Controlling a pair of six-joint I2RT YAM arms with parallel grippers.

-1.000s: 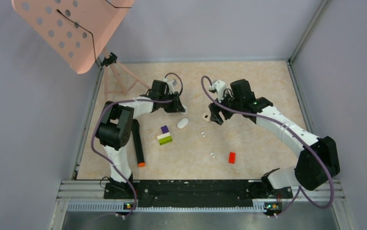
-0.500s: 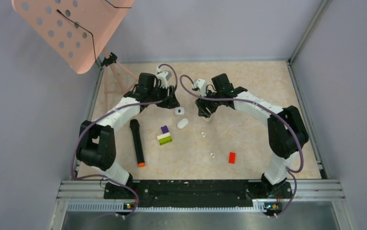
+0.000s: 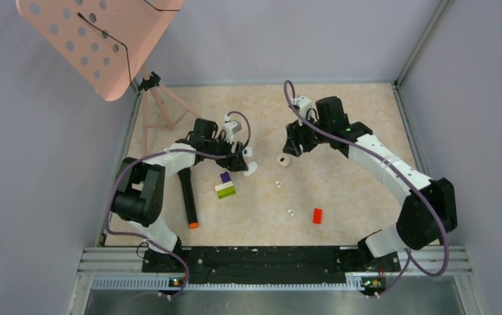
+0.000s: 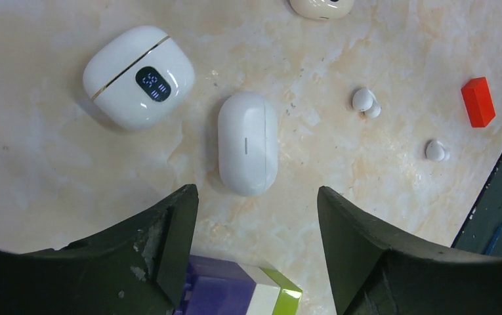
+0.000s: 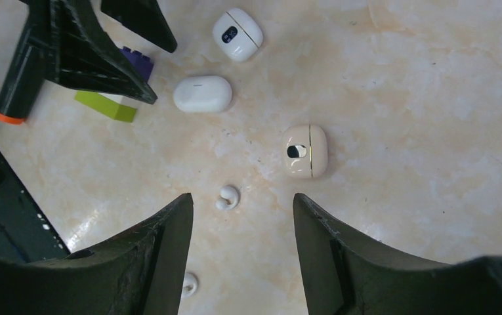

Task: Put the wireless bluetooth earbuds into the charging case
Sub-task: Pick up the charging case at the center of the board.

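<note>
Two small white earbuds lie loose on the table: one (image 3: 278, 184) (image 5: 228, 197) (image 4: 365, 102) just ahead of my right gripper's fingertips, the other (image 3: 291, 212) (image 5: 188, 283) (image 4: 436, 151) nearer the bases. Three shut cases lie close together: a white case with a lit display (image 4: 138, 77) (image 3: 247, 152), an oval white case (image 4: 247, 143) (image 3: 250, 168), and a beige case (image 5: 305, 151) (image 3: 282, 160). My left gripper (image 4: 258, 249) (image 3: 239, 163) hangs open and empty just short of the oval case. My right gripper (image 5: 243, 256) (image 3: 292, 147) is open and empty beside the beige case.
A purple, white and green brick stack (image 3: 225, 186) (image 4: 235, 292) sits under my left fingers. A red brick (image 3: 317, 215) lies near the second earbud. A black microphone with an orange tip (image 3: 188, 195) lies at the left. A pink perforated stand (image 3: 97, 39) rises at the back left.
My left gripper has opened and left the display case on the table, then drawn back over the brick stack. My right arm moved slightly back, its jaws narrowing a little.
</note>
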